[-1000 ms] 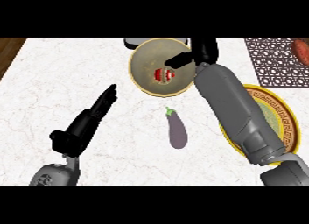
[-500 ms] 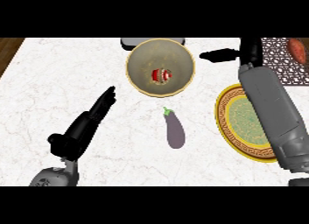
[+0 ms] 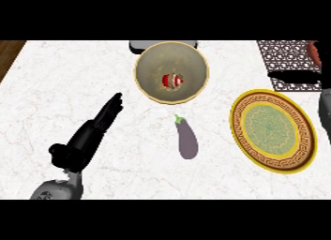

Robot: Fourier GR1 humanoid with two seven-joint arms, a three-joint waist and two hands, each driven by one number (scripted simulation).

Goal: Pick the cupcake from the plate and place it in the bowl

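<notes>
We see the white marble counter point(image 3: 57, 84) with dark wood floor at its left edge. The plate point(image 3: 245, 140) is bare; the cupcake point(image 3: 172, 80) sits in the bowl point(image 3: 154, 65). Our right hand point(image 3: 292, 75), fingers straight and holding nothing, is off to the far right, well clear of the bowl. Our left hand point(image 3: 102, 119) rests flat, fingers straight. The eggplant point(image 3: 187, 140) lies in front of the bowl, left of the plate.

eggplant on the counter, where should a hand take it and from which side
Probably across the wide lower body of the eggplant, coming from above. It lies flat, stem pointing toward the bowl, with bare counter on both long sides for fingers and thumb.
</notes>
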